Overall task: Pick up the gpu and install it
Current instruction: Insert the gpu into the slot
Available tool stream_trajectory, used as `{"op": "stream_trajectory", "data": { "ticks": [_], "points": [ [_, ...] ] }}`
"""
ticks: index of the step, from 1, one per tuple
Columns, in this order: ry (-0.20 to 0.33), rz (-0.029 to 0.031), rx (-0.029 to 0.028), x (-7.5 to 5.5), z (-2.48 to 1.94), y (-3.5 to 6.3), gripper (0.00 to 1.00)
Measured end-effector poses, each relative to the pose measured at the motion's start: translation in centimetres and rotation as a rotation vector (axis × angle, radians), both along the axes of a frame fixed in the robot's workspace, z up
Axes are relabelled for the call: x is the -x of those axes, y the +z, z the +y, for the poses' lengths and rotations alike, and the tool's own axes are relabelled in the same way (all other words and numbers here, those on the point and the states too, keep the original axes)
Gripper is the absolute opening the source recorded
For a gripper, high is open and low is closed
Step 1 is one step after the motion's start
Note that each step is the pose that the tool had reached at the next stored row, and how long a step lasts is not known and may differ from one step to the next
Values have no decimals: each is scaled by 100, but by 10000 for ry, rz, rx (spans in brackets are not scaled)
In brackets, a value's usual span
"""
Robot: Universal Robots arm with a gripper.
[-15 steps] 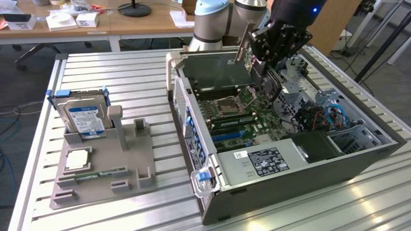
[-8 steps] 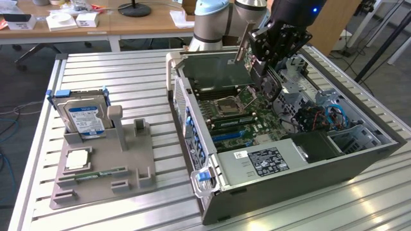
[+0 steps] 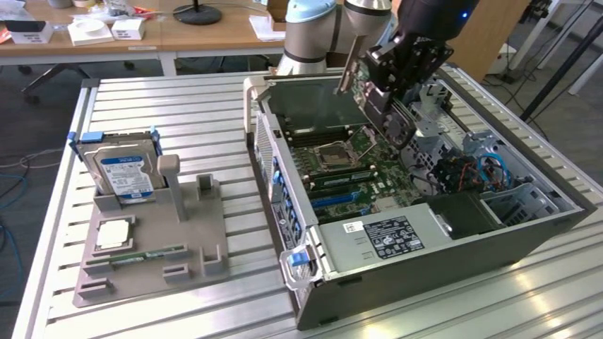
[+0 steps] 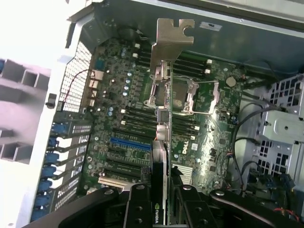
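My gripper (image 3: 382, 95) hangs over the open computer case (image 3: 527, 233), shut on the gpu (image 3: 352, 67). The card is thin and stands on edge above the motherboard (image 3: 354, 173), near the far end of the case. In the wrist view the gpu (image 4: 163, 142) runs edge-on away from my black fingers (image 4: 137, 206), one on each side of it. Its silvery bracket (image 4: 173, 35) is at the far end, over the processor socket (image 4: 183, 95). The blue expansion slot (image 4: 130, 142) lies beside the card and below it.
On the exterior view's left, a grey holder (image 3: 188, 212) on the slatted metal table (image 3: 169, 106) carries a hard drive (image 3: 127, 173), a processor chip (image 3: 113, 233) and a memory stick (image 3: 146, 254). A power supply (image 3: 386, 236) and drive cages (image 3: 513, 201) fill the near part of the case.
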State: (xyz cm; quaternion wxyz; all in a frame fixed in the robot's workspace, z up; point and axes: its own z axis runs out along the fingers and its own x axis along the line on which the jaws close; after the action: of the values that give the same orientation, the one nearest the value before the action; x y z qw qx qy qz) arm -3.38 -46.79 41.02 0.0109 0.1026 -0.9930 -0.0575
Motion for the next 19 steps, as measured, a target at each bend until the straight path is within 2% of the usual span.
{"op": "stream_trajectory", "data": {
  "ticks": [19],
  "points": [
    [3460, 0, -1, 0, 0, -43, 26]
  ]
}}
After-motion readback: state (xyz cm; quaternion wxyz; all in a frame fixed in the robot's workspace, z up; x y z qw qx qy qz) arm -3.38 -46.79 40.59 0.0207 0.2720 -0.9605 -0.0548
